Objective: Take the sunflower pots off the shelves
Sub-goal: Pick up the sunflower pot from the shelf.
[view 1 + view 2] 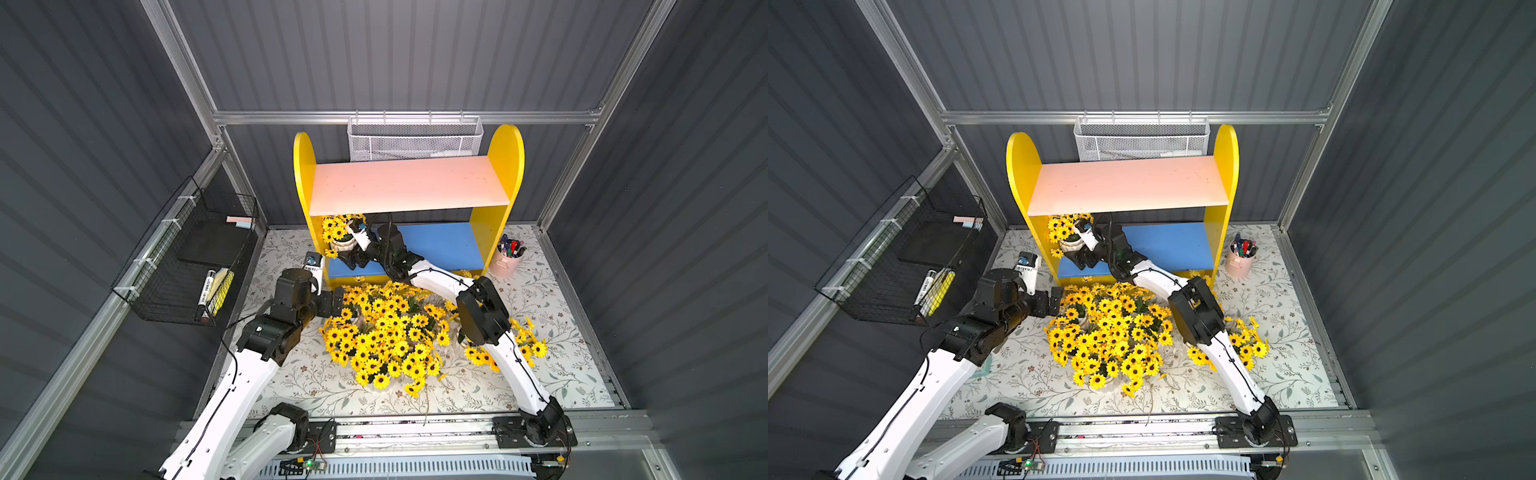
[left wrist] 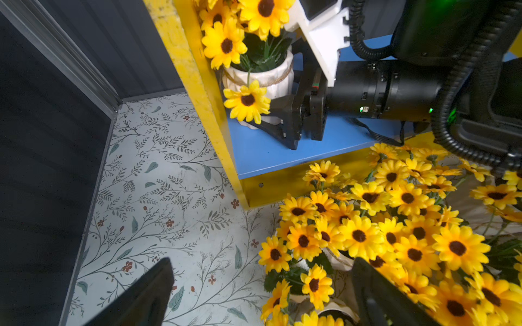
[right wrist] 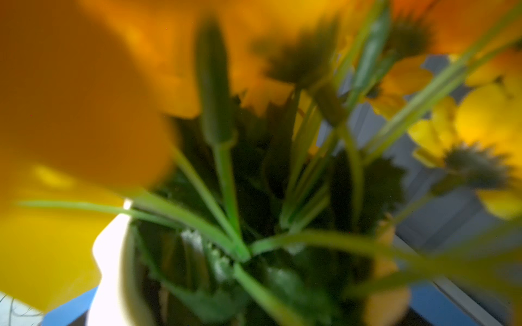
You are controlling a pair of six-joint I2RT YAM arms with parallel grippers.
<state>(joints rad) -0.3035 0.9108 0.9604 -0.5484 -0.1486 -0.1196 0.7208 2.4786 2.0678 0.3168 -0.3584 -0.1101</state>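
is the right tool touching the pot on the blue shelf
Cannot tell: left wrist view shows the right tool straddling the pot, a flower hiding any contact.

shelves (image 1: 505, 166) are bright yellow on the sides, pale pink top board (image 1: 409, 185), blue lower board (image 1: 440, 245). sunflower pots (image 2: 260, 76) are ribbed white with tan twine, yellow petals, dark brown centres, green leaves. table (image 1: 299, 382) is off-white with a grey-green leafy vine print and tiny reddish flowers. pink cup (image 1: 503, 266), black wire basket (image 1: 178, 266), white mesh basket (image 1: 415, 143)
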